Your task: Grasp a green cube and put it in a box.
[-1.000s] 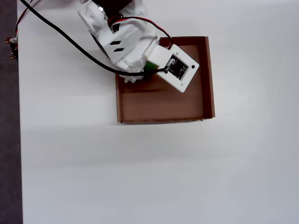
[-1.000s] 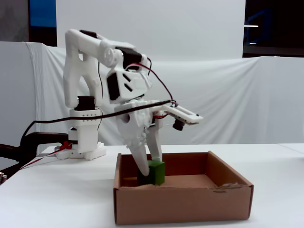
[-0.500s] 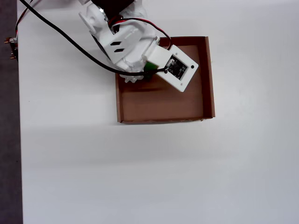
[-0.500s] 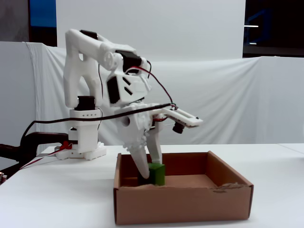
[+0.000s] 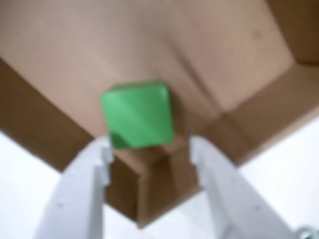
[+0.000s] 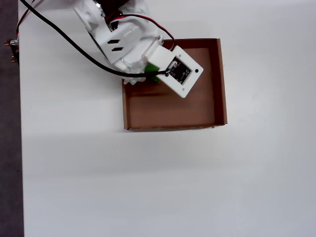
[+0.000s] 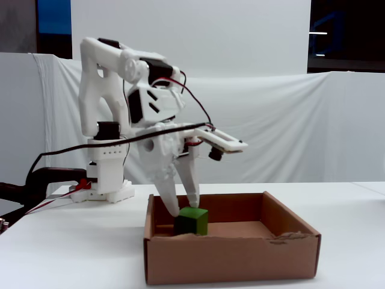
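Observation:
The green cube (image 5: 138,115) rests on the floor of the brown cardboard box (image 5: 234,55), close to one corner. In the wrist view my gripper (image 5: 149,147) is open; its white fingers (image 5: 89,184) stand wider apart than the cube, which lies just beyond their tips. The fixed view shows the gripper (image 7: 183,208) pointing down with its tips at the cube's (image 7: 192,221) top edge, inside the box (image 7: 234,259). From overhead, only a sliver of the cube (image 6: 154,78) shows beside the wrist's camera housing, at the left of the box (image 6: 219,79).
The arm's base (image 7: 108,174) stands behind the box on the white table (image 6: 148,177). A black cable (image 6: 64,34) runs across the table's far left. The table's left edge (image 6: 20,123) shows overhead. The box's front wall has a torn rim (image 7: 289,236).
The gripper has opened and lifted back toward the arm's base. The cube, held between the fingers before, now sits free on the box floor.

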Controlling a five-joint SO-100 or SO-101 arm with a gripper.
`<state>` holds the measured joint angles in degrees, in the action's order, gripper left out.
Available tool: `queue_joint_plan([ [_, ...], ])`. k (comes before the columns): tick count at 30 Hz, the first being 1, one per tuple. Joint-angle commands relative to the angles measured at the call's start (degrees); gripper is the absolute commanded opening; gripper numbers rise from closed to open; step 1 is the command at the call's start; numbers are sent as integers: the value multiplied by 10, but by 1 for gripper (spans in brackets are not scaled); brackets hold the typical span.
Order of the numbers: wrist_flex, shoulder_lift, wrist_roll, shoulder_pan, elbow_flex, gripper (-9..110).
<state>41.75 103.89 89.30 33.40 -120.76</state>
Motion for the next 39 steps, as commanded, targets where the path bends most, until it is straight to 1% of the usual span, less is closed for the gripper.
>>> queue_joint_plan([
  [1, 36, 88, -28, -21, 33, 22],
  [3, 59, 127, -58, -40, 33, 22],
  [4, 85, 173, -98, -66, 22, 22],
  [9, 177, 272, -153, -164, -22, 22],
  [12, 199, 333, -191, -214, -85, 22],
  [14, 208, 380, -199, -244, -139, 22],
  [18, 209, 492, -269, -287, -258, 22],
  [22, 258, 586, -279, -354, -348, 22],
  [26, 290, 674, -285, -381, -417, 22],
  [31, 283, 786, -323, -411, -497, 22],
  [35, 285, 786, -343, -416, -496, 22],
  [37, 283, 786, -372, -404, -496, 22],
  [39, 283, 786, -379, -396, -496, 22],
])
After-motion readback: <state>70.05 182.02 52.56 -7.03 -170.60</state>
